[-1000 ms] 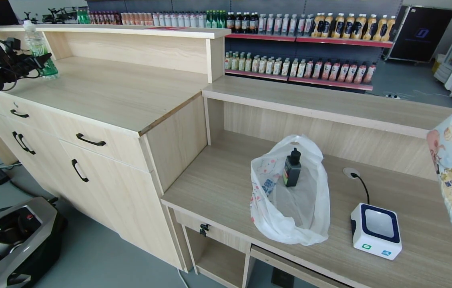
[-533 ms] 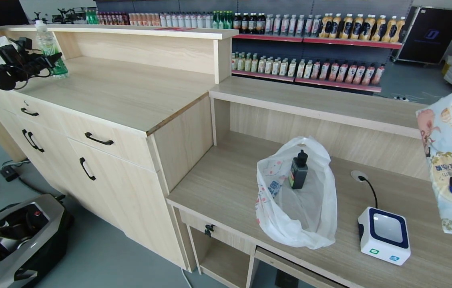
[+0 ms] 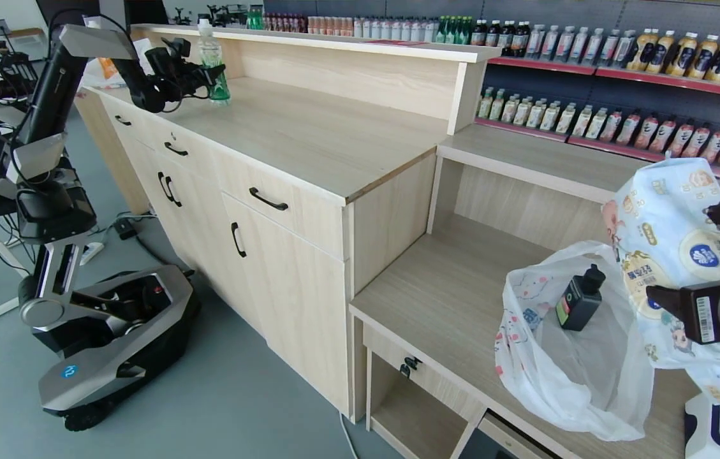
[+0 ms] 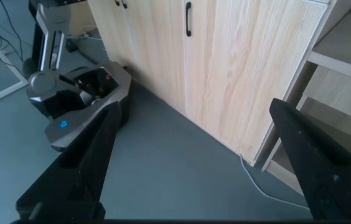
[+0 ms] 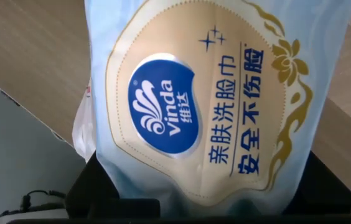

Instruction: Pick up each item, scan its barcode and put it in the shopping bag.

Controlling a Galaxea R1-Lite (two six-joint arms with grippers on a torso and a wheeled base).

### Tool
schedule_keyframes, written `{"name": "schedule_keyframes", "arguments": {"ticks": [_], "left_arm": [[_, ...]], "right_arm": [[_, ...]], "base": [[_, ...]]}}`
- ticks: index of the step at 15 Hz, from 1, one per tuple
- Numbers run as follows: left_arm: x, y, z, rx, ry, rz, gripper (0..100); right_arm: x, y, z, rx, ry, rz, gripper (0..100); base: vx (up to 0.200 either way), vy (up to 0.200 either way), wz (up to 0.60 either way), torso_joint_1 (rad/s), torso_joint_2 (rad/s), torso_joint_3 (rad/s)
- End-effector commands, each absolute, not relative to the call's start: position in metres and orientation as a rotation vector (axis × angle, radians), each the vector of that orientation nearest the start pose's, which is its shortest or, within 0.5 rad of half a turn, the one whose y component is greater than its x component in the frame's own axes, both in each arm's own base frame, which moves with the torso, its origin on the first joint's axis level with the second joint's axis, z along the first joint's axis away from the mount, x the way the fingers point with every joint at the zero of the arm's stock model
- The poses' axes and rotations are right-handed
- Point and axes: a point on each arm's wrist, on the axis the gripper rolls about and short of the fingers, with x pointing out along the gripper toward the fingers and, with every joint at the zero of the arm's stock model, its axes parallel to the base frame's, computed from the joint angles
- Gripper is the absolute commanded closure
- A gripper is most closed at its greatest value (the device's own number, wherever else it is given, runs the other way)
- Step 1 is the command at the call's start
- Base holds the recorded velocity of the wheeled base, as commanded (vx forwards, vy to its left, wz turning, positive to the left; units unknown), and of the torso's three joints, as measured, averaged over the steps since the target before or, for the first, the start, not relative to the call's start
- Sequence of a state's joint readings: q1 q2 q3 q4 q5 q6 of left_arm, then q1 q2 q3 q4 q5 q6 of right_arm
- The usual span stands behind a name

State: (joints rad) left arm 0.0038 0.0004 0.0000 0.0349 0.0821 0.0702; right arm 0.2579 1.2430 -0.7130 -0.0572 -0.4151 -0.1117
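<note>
1. One wooden counter [image 3: 308, 134] in two levels: a raised top on your left and a lower top [image 3: 455, 287] on your right.
2. One shopping bag [image 3: 551, 382], thin white plastic with its mouth open, standing at the front edge of the lower top.
3. One tissue pack [image 3: 659, 229], pale blue with cartoon print, held in the air above the bag's right side. Your right gripper [image 3: 685, 255] is clamped on it, with a finger on either face.
4. One scanner [image 3: 717, 430], white with a dark blue frame, at the front edge of the lower top, just right of the bag.
5. One green-tinted bottle [image 3: 212, 64], upright at the far left corner of the raised top. A second robot's gripper [image 3: 184, 73] is just beside it.
6. One black bottle [image 3: 580, 299], inside the bag, cap uppermost.
7. Your left gripper [image 4: 193, 111], fingers spread wide and holding nothing, off the counter over the grey floor [image 4: 163, 162], in front of the cabinet doors [image 4: 225, 56].
</note>
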Motion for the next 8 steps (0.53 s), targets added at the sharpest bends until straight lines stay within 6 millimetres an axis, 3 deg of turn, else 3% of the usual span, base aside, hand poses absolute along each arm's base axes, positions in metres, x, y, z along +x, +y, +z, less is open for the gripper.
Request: {"name": "schedule_keyframes", "arguments": {"ticks": [1,8], "left_arm": [[-0.023,0.002,0.072,0.072,0.038,0.086,0],[-0.023,0.002,0.072,0.072,0.038,0.086,0]], "right_arm": [[0.206,0.043,0.185,-0.276,0.602,-0.133,100],[0.232,0.038,0.146,-0.304,0.773,-0.172,100]], "base": [[0.000,0.000,0.00,0.000,0.00,0.000],[0.000,0.000,0.00,0.000,0.00,0.000]]}}
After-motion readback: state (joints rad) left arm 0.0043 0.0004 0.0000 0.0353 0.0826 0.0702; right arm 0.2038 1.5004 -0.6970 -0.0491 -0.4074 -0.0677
